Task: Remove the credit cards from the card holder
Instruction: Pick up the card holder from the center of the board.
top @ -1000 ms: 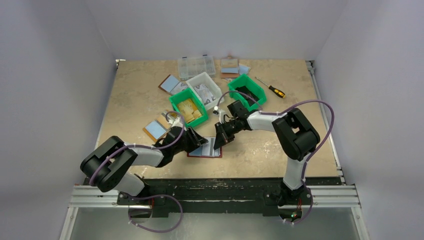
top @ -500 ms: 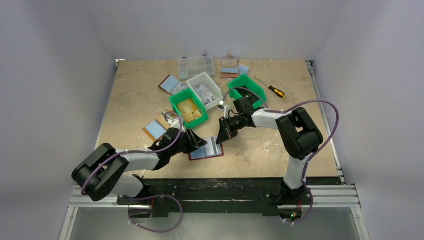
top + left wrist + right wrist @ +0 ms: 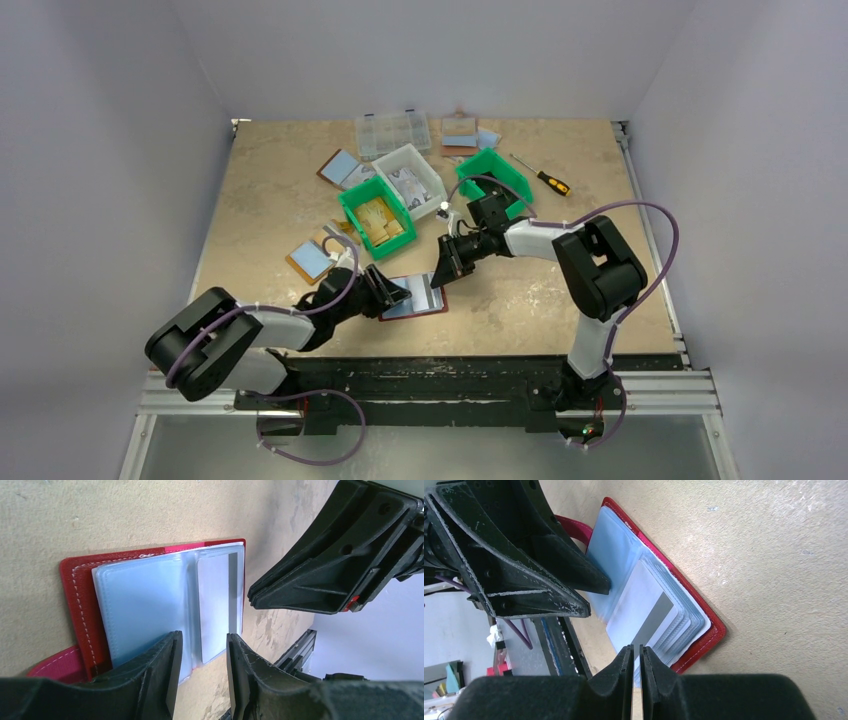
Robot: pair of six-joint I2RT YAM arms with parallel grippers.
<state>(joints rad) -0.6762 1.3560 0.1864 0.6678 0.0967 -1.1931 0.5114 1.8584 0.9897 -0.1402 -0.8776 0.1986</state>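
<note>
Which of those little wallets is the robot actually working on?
On the tan table, look just this side of the green bins, toward the near edge. The card holder lies open there with its pale blue sleeves facing up. Its dark red rim sets it apart: the other bifolds have tan-brown rims.

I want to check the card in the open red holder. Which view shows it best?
The right wrist view: the card lies close and large, its grey band plain. The left wrist view shows it paler and washed out. The top view gives only a tiny pale patch.
</note>
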